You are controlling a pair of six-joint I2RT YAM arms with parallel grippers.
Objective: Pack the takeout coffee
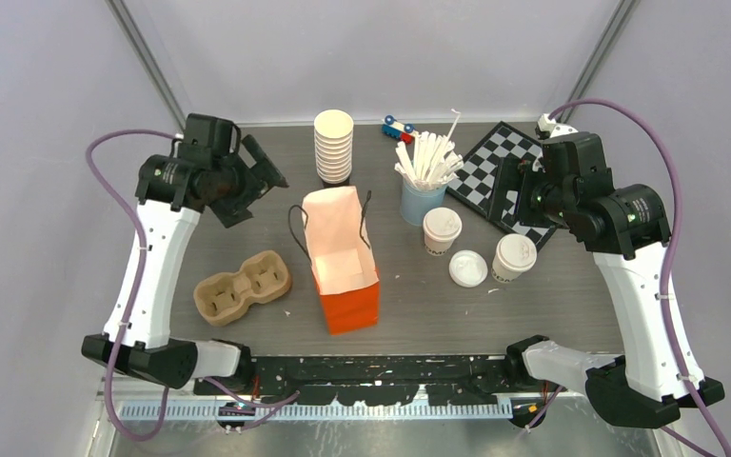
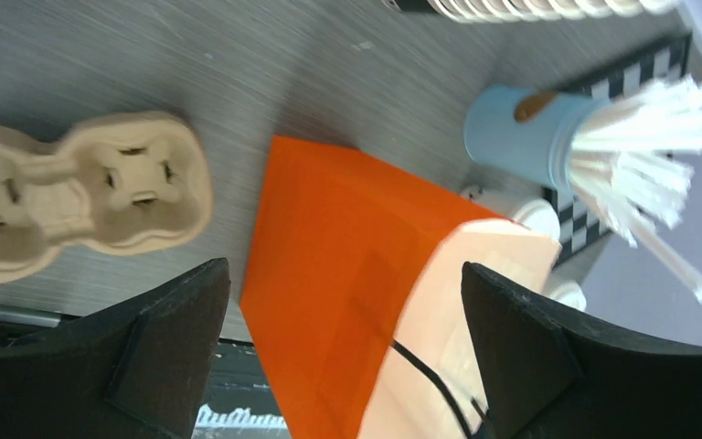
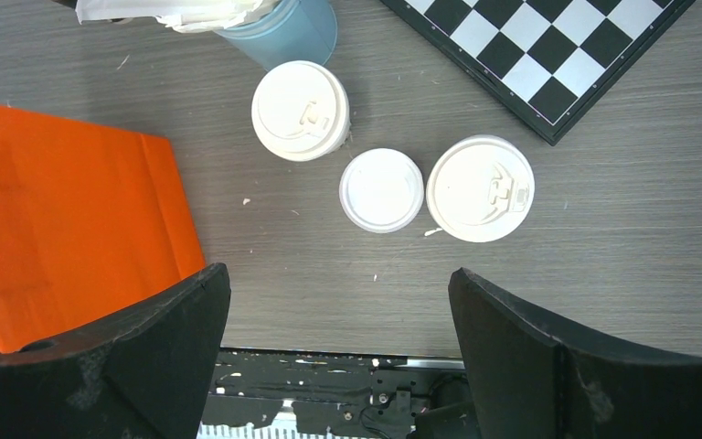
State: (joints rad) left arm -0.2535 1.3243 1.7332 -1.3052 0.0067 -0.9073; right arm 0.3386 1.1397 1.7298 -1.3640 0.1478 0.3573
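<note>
Noted the left gripper (image 1: 249, 190) raised over the far left of the grey wood-grain table (image 1: 409, 305), jaws spread wide, holding nothing. Its wrist view looked down on the orange paper bag with black cord handles (image 2: 329, 274), pale inside showing, and the tan moulded-pulp two-slot carrier (image 2: 101, 192) left of it. I saw the right gripper (image 3: 338, 273) equally wide apart and empty, above the small white paper cups with round white plastic sip lids. Both sat on the table right of the bag: one (image 3: 300, 110) just beside the light-blue cup of white sticks (image 3: 283, 32), the other (image 3: 480, 187) near the black-and-white chessboard (image 3: 548, 55). A loose round white lid (image 3: 381, 189) lay between them, touching or nearly touching the second.
</note>
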